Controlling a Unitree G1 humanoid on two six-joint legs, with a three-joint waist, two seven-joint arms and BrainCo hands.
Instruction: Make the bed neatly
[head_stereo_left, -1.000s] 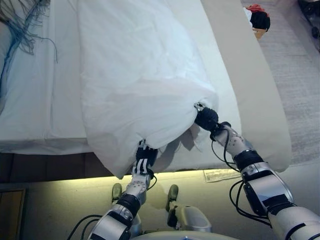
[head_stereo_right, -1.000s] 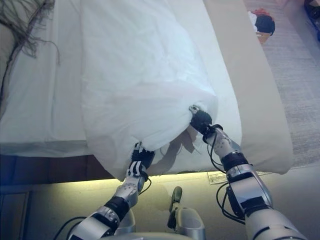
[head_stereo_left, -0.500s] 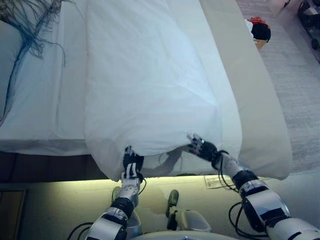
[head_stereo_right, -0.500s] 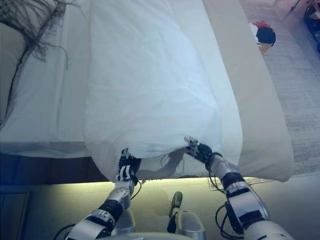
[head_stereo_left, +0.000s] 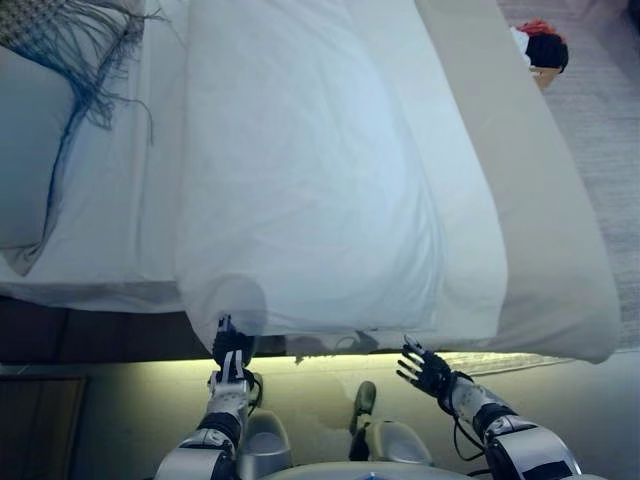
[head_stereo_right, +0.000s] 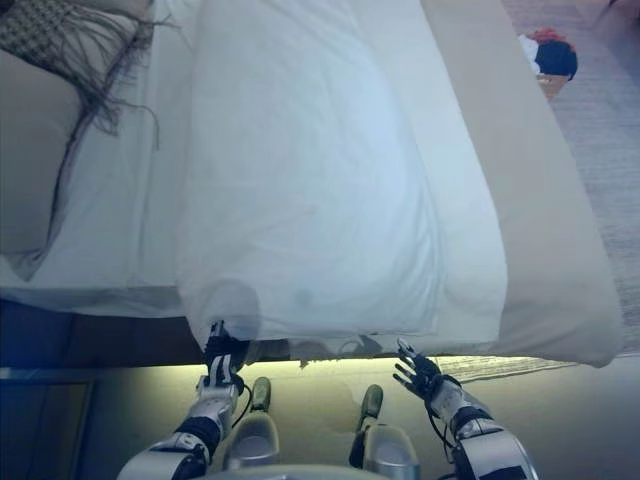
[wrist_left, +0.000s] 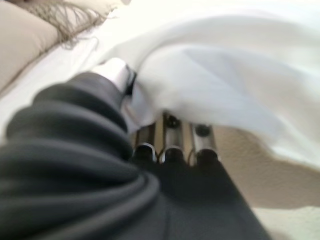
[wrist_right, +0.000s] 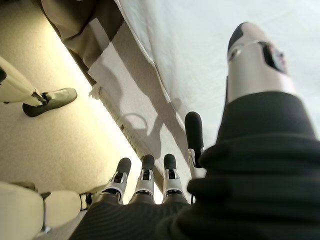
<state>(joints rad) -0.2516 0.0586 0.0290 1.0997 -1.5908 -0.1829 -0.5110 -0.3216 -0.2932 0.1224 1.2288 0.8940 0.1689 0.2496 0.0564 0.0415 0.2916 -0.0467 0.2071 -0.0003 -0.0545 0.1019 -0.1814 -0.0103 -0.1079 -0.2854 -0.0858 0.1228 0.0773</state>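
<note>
A white duvet (head_stereo_left: 300, 170) lies in a long band across the middle of the bed, its near edge hanging just over the near long side. My left hand (head_stereo_left: 229, 358) is at the duvet's near left corner (head_stereo_left: 228, 305); in the left wrist view the cloth (wrist_left: 200, 75) runs between my thumb (wrist_left: 116, 74) and my fingers (wrist_left: 171, 131), pinched there. My right hand (head_stereo_left: 426, 369) hangs below the bed's edge with fingers spread, apart from the duvet. The right wrist view shows its fingers (wrist_right: 145, 170) straight, with nothing in them.
A beige pillow (head_stereo_left: 35, 150) under a fringed throw (head_stereo_left: 75, 45) lies at the far left. A beige cover (head_stereo_left: 545, 210) drapes the bed's right side. The dark bed frame (head_stereo_left: 90, 338) runs below the mattress. A red-and-black thing (head_stereo_left: 545, 48) sits on the rug at the far right.
My right hand has let go of the duvet's edge, dropped below the bed's edge and opened. The duvet's near end came towards me and settled flat. The camera view shifted.
</note>
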